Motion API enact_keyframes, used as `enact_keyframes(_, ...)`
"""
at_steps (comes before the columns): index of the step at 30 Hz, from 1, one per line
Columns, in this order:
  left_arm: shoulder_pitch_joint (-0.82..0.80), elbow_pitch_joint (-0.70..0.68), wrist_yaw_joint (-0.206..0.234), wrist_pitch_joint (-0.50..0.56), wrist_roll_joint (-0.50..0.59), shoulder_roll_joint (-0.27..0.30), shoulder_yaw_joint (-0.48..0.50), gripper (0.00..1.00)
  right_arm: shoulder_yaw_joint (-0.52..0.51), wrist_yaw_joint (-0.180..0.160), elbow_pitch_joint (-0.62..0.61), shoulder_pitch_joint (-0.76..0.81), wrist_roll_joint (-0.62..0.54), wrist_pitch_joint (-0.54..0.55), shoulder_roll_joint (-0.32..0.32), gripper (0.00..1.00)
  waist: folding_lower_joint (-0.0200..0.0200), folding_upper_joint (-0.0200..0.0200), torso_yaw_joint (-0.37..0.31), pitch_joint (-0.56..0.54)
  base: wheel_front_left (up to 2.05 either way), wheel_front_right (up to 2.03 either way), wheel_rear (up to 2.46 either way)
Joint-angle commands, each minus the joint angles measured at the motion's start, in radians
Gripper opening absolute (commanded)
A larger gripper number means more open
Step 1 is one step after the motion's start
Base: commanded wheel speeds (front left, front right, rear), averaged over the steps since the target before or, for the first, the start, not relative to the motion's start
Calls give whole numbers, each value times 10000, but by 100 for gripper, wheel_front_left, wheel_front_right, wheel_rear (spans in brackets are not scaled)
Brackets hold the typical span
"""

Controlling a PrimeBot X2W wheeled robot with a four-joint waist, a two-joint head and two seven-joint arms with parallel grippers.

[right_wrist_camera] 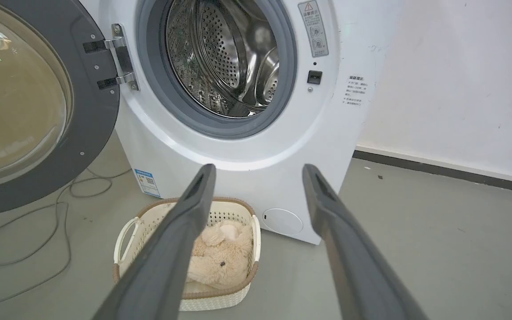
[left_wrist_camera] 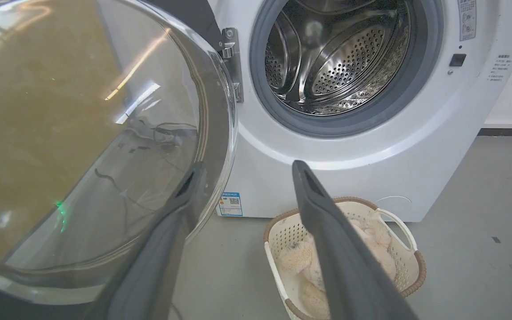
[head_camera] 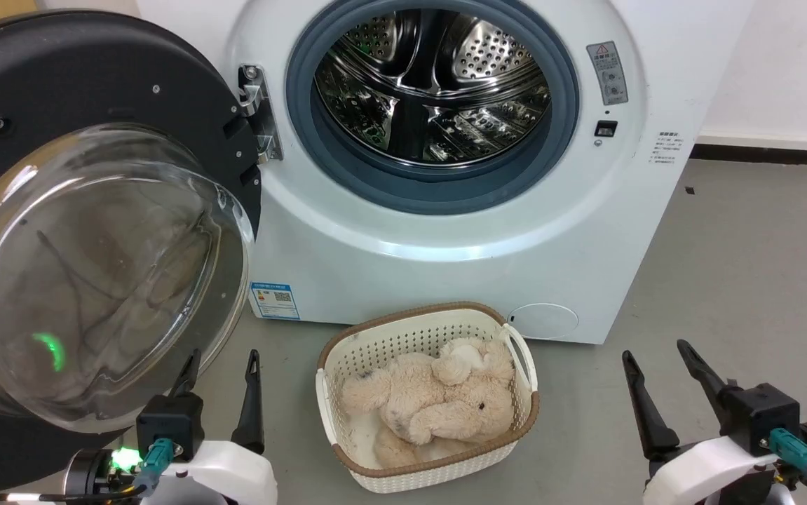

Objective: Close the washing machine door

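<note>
The washing machine door (head_camera: 80,105) stands swung wide open on its hinge at the left, black rim and bulging glass bowl (head_camera: 95,273) facing me. The white washing machine (head_camera: 445,252) shows its steel drum (head_camera: 431,84) behind the grey gasket. My left gripper (head_camera: 224,361) is open, low at the left, just below the glass bowl's lower edge. In the left wrist view the left gripper (left_wrist_camera: 247,166) has one finger (left_wrist_camera: 180,204) right against the door glass (left_wrist_camera: 82,133). My right gripper (head_camera: 655,354) is open at the lower right, far from the door (right_wrist_camera: 38,111).
A cream perforated basket (head_camera: 375,337) holding a beige plush toy (head_camera: 438,400) stands on the grey floor in front of the washer, between my grippers. A thin cable (right_wrist_camera: 24,249) lies on the floor under the door. A white wall (right_wrist_camera: 460,89) rises right of the machine.
</note>
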Motion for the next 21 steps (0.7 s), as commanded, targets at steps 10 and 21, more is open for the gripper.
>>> enact_keyframes(10, -153, -291, 335, -296, 51, 65, -170, 0, -222, 1, -80, -1, 403, -298, 5, 100, 0, 0, 113, 37, 0, 0, 0)
enact_keyframes(21, -407, -916, 594, -506, 45, 248, -330, 0, -413, 2, -131, -22, 705, -507, 8, 100, 0, 0, 420, 125, 0, 0, 0)
